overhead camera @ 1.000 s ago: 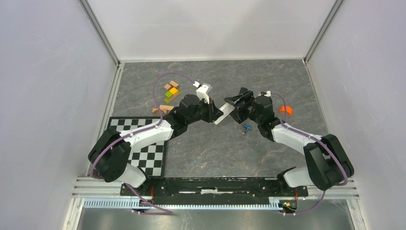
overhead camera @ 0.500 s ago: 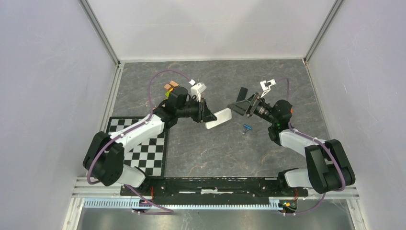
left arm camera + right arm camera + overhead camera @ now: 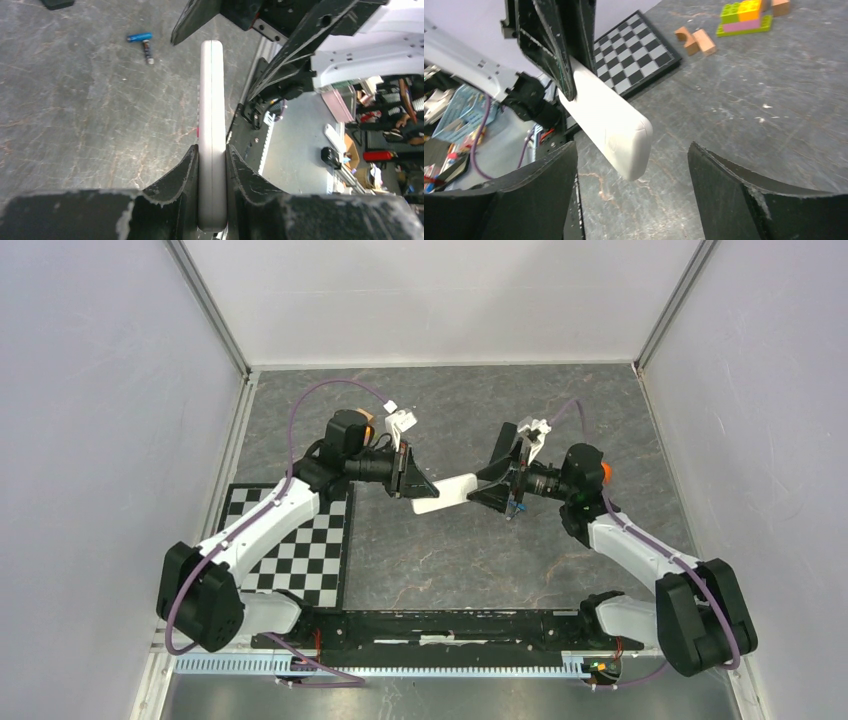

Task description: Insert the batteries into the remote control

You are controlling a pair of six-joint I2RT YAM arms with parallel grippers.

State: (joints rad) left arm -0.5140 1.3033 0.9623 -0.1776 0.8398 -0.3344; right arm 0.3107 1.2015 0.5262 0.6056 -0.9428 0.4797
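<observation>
Clamping remote control (image 3: 212, 95), left tool (image 3: 212, 156)

White arm links (image 3: 265, 525), black joints (image 3: 205, 595), purple cables (image 3: 330, 383), scuffed black jaws, white wrist brackets (image 3: 402, 423)

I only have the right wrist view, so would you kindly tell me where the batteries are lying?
Observer: The bright blue cylindrical battery and the dark one lie close together on the grey marbled table, off to one side of the free end of the white plastic remote control.
Operator: Thank you; are they near my claw?
Observer: From above, a blue tip shows just beside the open right claw.
Operator: Which way do the remote's buttons face?
Observer: Edge-on in the left claw, its buttons stick out towards the batteries' side.
</observation>
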